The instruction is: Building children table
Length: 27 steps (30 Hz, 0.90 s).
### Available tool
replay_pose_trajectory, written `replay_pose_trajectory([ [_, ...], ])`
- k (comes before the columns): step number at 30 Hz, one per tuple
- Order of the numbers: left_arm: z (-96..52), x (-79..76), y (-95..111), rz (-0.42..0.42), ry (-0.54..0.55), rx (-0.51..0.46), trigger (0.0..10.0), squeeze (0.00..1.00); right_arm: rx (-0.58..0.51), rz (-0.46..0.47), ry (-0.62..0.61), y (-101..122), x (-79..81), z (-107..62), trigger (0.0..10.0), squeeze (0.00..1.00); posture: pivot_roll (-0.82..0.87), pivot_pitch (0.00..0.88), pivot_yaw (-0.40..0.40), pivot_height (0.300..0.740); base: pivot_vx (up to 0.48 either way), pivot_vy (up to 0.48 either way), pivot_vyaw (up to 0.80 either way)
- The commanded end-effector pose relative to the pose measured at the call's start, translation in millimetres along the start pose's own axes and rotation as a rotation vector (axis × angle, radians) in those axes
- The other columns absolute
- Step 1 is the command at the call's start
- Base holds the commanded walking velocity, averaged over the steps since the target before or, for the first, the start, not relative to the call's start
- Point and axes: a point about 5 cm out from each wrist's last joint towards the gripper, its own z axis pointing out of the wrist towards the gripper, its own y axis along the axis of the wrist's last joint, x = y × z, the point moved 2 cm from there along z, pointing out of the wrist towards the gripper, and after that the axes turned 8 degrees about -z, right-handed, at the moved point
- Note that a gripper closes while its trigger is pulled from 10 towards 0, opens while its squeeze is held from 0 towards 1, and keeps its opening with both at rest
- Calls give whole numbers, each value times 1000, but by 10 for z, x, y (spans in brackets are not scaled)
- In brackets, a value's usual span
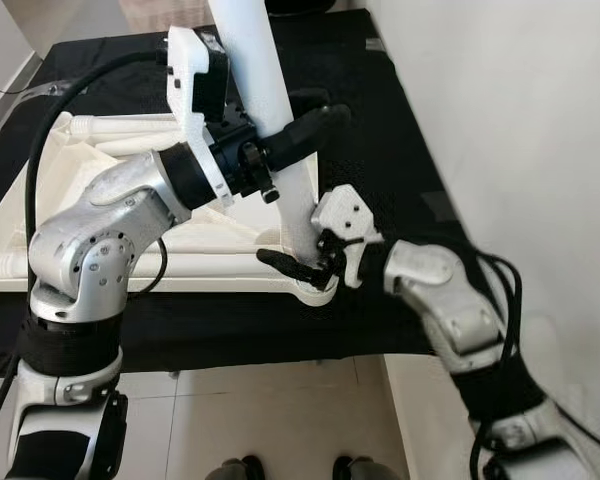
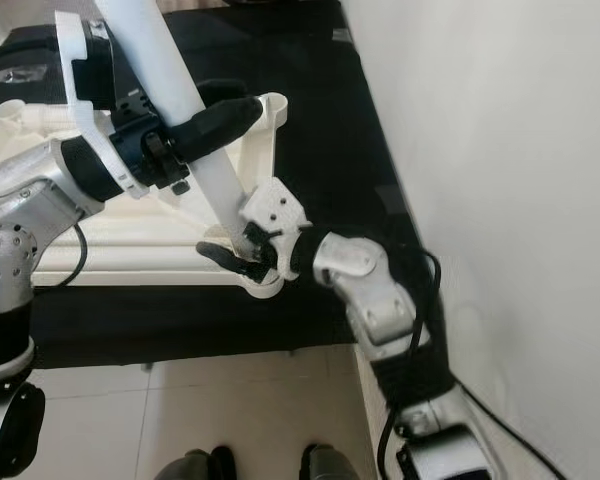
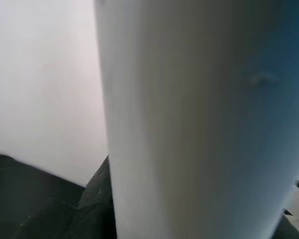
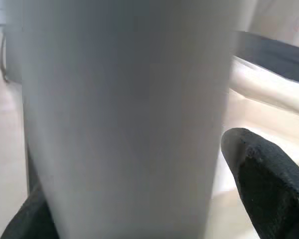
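A white table top (image 1: 90, 140) lies upside down on a black cloth (image 1: 380, 120). A white table leg (image 1: 260, 70) is held slightly tilted above the corner socket (image 1: 318, 292) nearest me. My left gripper (image 1: 300, 135) is shut on the leg about halfway up, one black finger reaching past it. My right gripper (image 1: 305, 265) is open around the leg's base just above the socket. The left wrist view shows the leg (image 3: 204, 124) very close. In the right wrist view the leg (image 4: 124, 114) sits between the black fingers (image 4: 264, 184).
A white wall (image 1: 520, 100) runs close along the right side of the cloth-covered surface. Tiled floor (image 1: 260, 420) and a person's feet (image 1: 290, 468) are below the near edge. Black cables (image 1: 50, 130) loop over my left arm.
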Motion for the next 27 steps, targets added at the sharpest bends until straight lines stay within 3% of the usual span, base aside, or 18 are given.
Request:
replay_pose_trajectory([
  [1,24,-163,-27,-41,-89,2,0,0,-65,26,53,73,-17,40,10000,0,-29,203,4,740,0,0,0],
  [10,149,-203,-10,-49,-157,25,0,0,-219,101,263,427,19,85,10000,0,-38,203,8,740,0,0,0],
  [15,241,-230,-29,-48,-203,49,0,0,-237,98,360,532,82,125,10000,0,-43,201,10,740,0,0,0],
  [16,264,-237,-41,-45,-217,53,0,0,-204,82,386,523,108,143,4706,0,-46,201,10,740,0,0,0],
  [17,264,-237,-41,-45,-217,53,0,0,-204,82,386,523,108,143,4706,0,-46,201,10,740,0,0,0],
  [18,266,-235,-48,-45,-222,55,0,0,-174,74,402,503,129,152,3569,0,-46,201,10,740,0,0,0],
  [19,268,-233,-51,-46,-227,55,0,0,-141,61,418,477,155,158,0,0,-47,201,11,740,0,0,0],
  [27,338,-255,21,-26,-269,40,0,0,14,50,454,336,232,158,0,0,-49,201,11,740,0,0,0],
])
